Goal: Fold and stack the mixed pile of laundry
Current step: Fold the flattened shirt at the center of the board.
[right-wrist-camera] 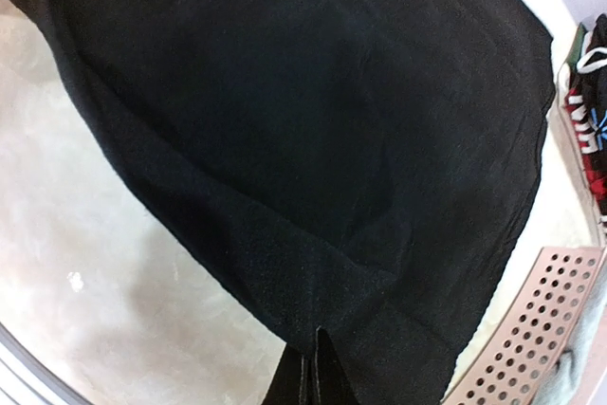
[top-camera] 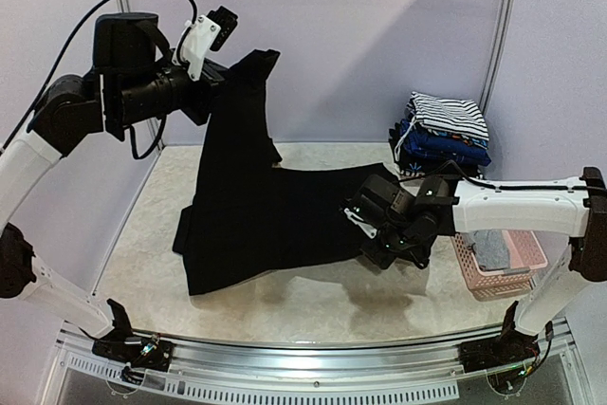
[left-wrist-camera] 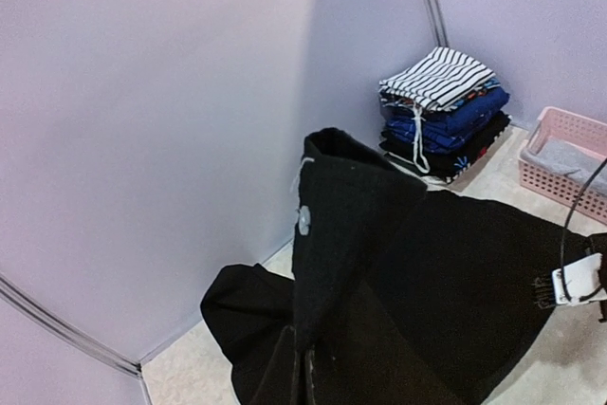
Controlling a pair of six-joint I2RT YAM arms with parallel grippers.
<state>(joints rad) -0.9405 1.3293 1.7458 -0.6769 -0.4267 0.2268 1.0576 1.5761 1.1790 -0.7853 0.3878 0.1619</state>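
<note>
Left gripper (top-camera: 220,71): my left jaws are pinched tight on one edge of the large plain black cloth garment (top-camera: 256,206), which I hold high at the back left.
Right gripper (top-camera: 365,218): closed down narrow on the opposite edge of the same cloth, low and near the pale speckled table (top-camera: 313,305).
Where the garment is: it hangs from the raised left grip and slopes down. Its lower part lies spread on the table between the arms.
Handling, my judgement: it is soft and limp with no stiffness, so it sags and creases wherever I leave it unsupported. It looks light but bulky. The weave seems matte and not slippery, so a pinch should hold.
Where to grip: I would take it at corners or along a hem, two points well apart, so the panel pulls flat.
Marker: a small white dot (left-wrist-camera: 303,220) sits on the raised fold. I cannot tell whether it is a button.
Already folded: a stack of folded clothes (top-camera: 444,139) stands at the back right, with a black-and-white striped folded garment (top-camera: 448,113) on top and a white drawstring (left-wrist-camera: 415,139) hanging down its side.
Left to do: a grey garment (top-camera: 491,248) lies in the pink plastic lattice basket (top-camera: 503,291).
Writing: I can read none. There are white and red marks on the stacked pieces in the right wrist view, too small to make out.
</note>
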